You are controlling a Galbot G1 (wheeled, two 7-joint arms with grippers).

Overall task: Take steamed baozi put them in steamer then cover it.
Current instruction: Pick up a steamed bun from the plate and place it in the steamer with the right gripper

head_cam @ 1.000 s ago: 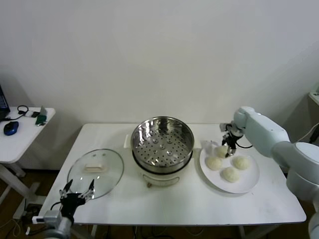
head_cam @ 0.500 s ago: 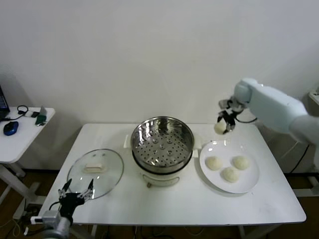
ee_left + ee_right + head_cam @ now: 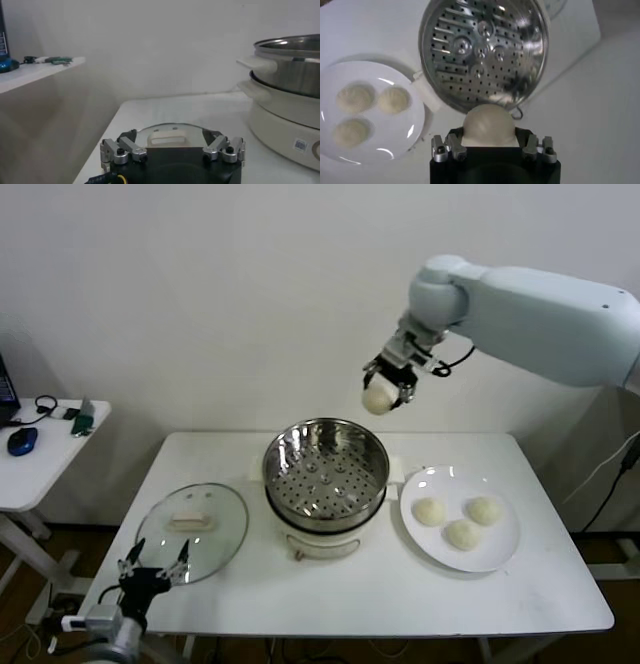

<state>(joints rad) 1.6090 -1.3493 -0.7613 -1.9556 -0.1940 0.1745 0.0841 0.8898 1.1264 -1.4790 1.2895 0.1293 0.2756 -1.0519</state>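
Head view shows the right gripper (image 3: 384,393) pinching a smooth, cream bun (image 3: 378,399) above the steamer (image 3: 325,474) — fingers half-hide it; left gripper (image 3: 153,572) (parked low) spread beside the lid (image 3: 192,525).

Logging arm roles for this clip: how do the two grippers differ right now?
The right gripper is raised high above the steamer, shut on a bun; the left gripper sits low at the table's front edge, open and empty, near the lid. Both have dark fingers.
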